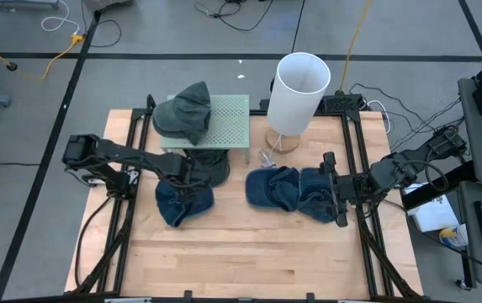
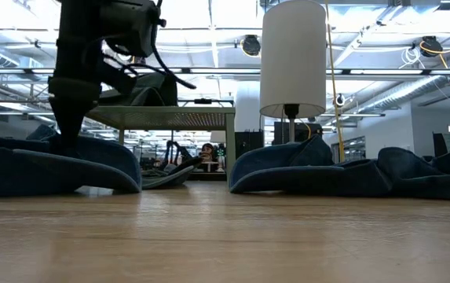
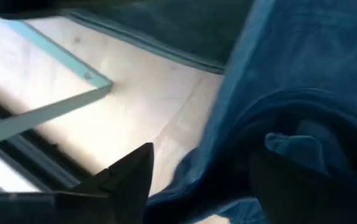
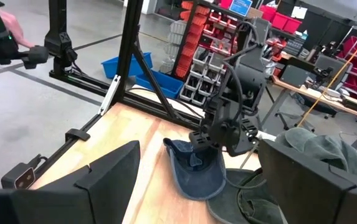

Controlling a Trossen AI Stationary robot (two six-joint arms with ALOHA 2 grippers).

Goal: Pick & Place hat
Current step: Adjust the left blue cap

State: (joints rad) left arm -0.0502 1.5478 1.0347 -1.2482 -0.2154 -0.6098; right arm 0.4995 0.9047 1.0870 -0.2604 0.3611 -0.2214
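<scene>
A blue hat (image 1: 186,204) lies on the table at the left, in front of a green perforated stand (image 1: 232,126). My left gripper (image 1: 176,175) points down onto its far part, with open fingers and blue cloth (image 3: 290,93) between them. A grey-green hat (image 1: 186,114) rests on top of the stand, and a dark hat (image 1: 213,168) lies on the table at its foot. Two more blue hats (image 1: 274,187) (image 1: 316,195) lie to the right. My right gripper (image 1: 335,189) hangs level above them, open and with nothing in it (image 4: 197,186). My left gripper comes at the blue hat from above, fingers pointing steeply down. A fold of the hat's cloth (image 3: 228,162) lies between the spread fingers, and one fingertip (image 3: 142,163) stands at the cloth's edge. The hat lies on the table (image 2: 44,161). Whether the fingers press the cloth I cannot tell.
A lamp with a tall white shade (image 1: 299,93) stands on a round wooden base at the far middle. Black frame rails (image 1: 131,151) run along both sides of the table. The near half of the wooden top (image 1: 249,261) is bare.
</scene>
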